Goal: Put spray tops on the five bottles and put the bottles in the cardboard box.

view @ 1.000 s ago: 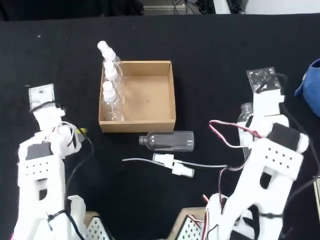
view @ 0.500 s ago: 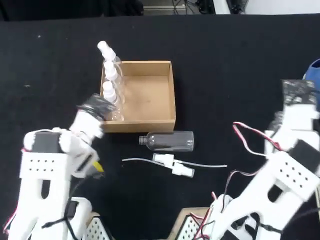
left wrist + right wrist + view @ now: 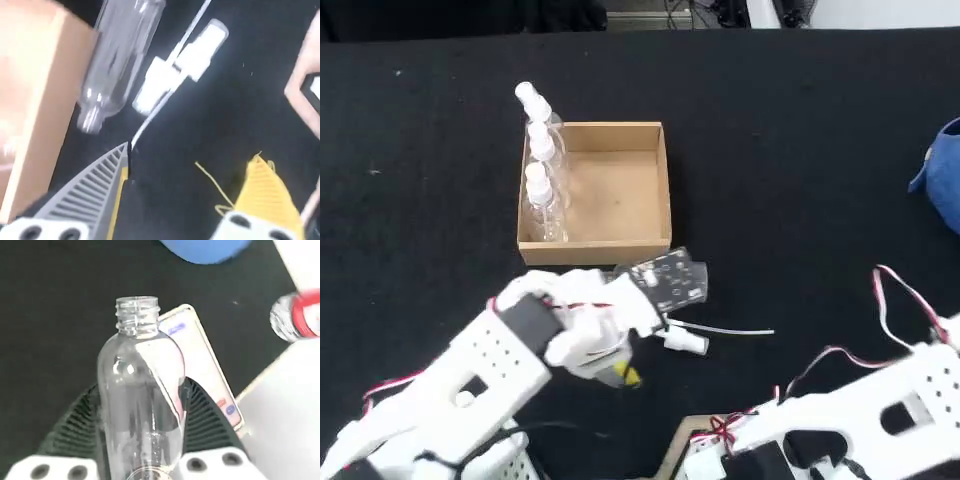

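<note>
The left gripper (image 3: 192,155) is hovering wide open and empty near two loose spray tops (image 3: 180,65), which are lying beside an uncapped bottle (image 3: 120,55) in front of the cardboard box (image 3: 665,190). The right gripper (image 3: 145,395) is clamping another open bottle (image 3: 136,355). Three capped bottles (image 3: 542,190) are sitting along one wall of the box. I'd say capping the fourth is starting; next the left gripper needs to be closing on one top's head. Since a second ago the left arm has been swinging in, and the right arm has been pulling back.
</note>
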Motion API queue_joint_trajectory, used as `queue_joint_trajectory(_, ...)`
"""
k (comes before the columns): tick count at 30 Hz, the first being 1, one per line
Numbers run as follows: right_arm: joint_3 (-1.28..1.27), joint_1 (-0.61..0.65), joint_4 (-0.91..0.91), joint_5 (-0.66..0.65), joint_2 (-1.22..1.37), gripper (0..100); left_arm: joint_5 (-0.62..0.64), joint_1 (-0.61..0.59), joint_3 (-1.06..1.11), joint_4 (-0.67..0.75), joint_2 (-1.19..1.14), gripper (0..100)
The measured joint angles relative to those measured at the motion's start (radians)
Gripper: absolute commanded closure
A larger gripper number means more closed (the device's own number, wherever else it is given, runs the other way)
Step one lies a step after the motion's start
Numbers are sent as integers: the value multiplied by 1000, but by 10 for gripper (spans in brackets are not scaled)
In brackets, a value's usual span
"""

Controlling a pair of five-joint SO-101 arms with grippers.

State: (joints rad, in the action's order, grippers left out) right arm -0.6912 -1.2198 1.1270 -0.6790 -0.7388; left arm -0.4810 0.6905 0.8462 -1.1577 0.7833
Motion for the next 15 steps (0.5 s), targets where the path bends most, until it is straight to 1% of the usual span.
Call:
queue_joint_trajectory(4,0,-35,-49,-5,106,987,6,48,0,135,-141,763)
queue_joint_trajectory(9,6,-35,-78,-5,232,987,8,101,0,301,-264,763)
queue_joint_trajectory(15,84,-35,-78,-5,319,987,8,129,0,407,-336,763)
